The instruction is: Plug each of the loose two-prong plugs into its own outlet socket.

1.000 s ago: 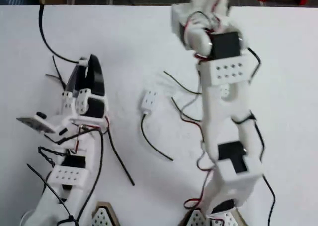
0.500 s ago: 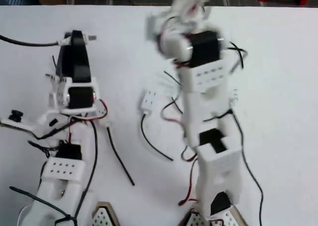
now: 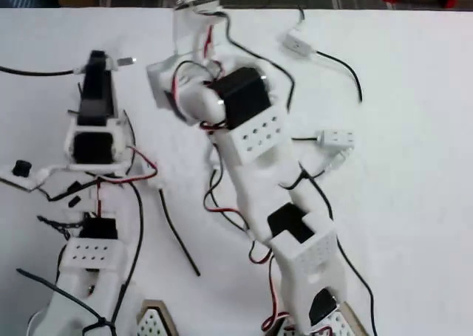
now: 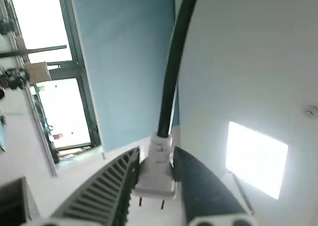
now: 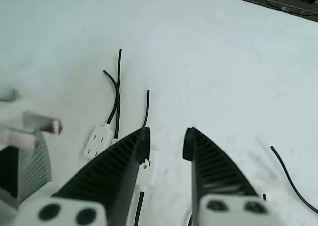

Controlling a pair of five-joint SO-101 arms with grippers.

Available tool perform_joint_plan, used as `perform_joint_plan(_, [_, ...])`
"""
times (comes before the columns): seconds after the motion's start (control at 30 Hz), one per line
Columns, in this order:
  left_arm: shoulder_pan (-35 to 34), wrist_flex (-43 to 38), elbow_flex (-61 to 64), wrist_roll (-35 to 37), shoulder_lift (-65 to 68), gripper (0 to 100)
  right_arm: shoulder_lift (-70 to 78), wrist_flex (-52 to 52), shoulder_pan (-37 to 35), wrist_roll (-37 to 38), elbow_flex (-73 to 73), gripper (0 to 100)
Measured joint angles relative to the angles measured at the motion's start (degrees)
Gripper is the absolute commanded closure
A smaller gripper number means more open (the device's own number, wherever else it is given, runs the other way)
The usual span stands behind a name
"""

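**Plug in hand, sockets waiting.** Your left gripper (image 3: 97, 61) stands toward the desk's (image 3: 414, 218) left edge, its fingers (image 4: 112, 191) clamped on a white two-prong plug (image 4: 155, 174). In the left wrist view the plug sits straight between the ribbed pads, with both prongs showing at the end nearest the camera. Its black cable (image 4: 171, 72) runs away from the gripper, with a ceiling and a window behind it. From above, the prongs point toward the desk's right edge and the cable trails toward the left edge.

Your right arm (image 3: 255, 140) lies slantwise across the middle of the desk, from the near edge toward the far edge. Your right gripper (image 5: 165, 136) hangs over the desk with its fingers apart. Just beyond its tips in the right wrist view lie the first socket (image 5: 97, 140) and the second socket (image 5: 147, 165), side by side, each with a thin black lead. The second is partly hidden behind one finger.

From above, a far socket (image 3: 298, 42) rests near the desk's far edge, its lead curving toward the right edge. A side socket (image 3: 336, 138) lies just beside the right arm, on the side facing the right edge. A loose black wire (image 3: 179, 238) lies between the two arms, toward the near edge.
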Motion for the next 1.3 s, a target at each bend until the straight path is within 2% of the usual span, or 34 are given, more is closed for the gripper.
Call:
perform_joint_plan(0.23, [-0.7, -1.3, 1.7, 1.0, 0.0, 97, -0.2, 0.0, -2.4, 1.3, 1.4, 98.1])
perform_joint_plan(0.53, [2.6, -2.5, 4.0, 1.0, 0.0, 97, -0.4, 0.0, -2.5, 1.8, 1.4, 97.9])
perform_joint_plan(1.3, [5.1, -3.0, 5.1, 1.0, -0.1, 97, -0.4, -3.7, -1.2, 2.0, 1.5, 97.9])
